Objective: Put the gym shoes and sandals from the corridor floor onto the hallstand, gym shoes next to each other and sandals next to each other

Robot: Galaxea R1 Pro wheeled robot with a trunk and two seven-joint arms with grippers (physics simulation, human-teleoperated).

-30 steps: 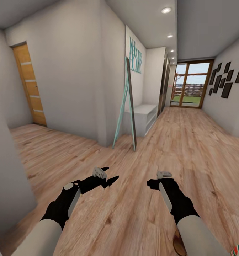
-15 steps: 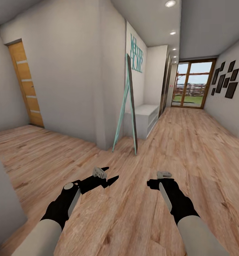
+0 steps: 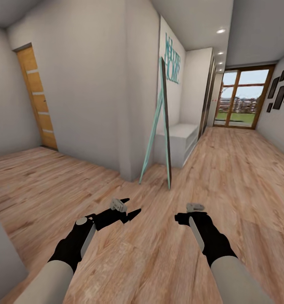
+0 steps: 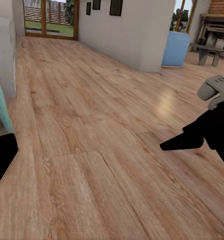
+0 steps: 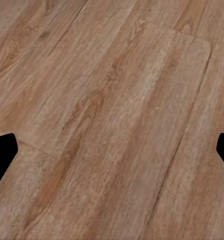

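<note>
Both arms reach forward low over the corridor floor (image 3: pixel 226 177), forearms in black sleeves with pale grey upper sections. The left hand (image 3: pixel 131 207), at lower left of centre in the head view, has its two dark pointed fingers spread apart with nothing between them. In the left wrist view one black finger (image 4: pixel 2 157) sits at the frame's left edge and the other (image 4: pixel 184 141) well apart toward the right, confirming an open, empty hand. The right hand (image 3: pixel 178 218), at lower right of centre, points inward and down; in the right wrist view its black fingertips (image 5: pixel 2 155) show at opposite edges of the frame over bare planks, so it too is open and empty.

The floor is warm light-brown wood plank with clear grain and slight sheen. The hallstand (image 3: pixel 182 141) stands at upper centre of the head view against the white wall: a low white bench-like unit with a flat top and open shelving, its long axis running away down the corridor toward the glazed door (image 3: pixel 243 101). A tall teal-framed mirror (image 3: pixel 161 126) stands free on splayed legs just in front of it. A wooden door (image 3: pixel 36 99) stands at the upper left.
</note>
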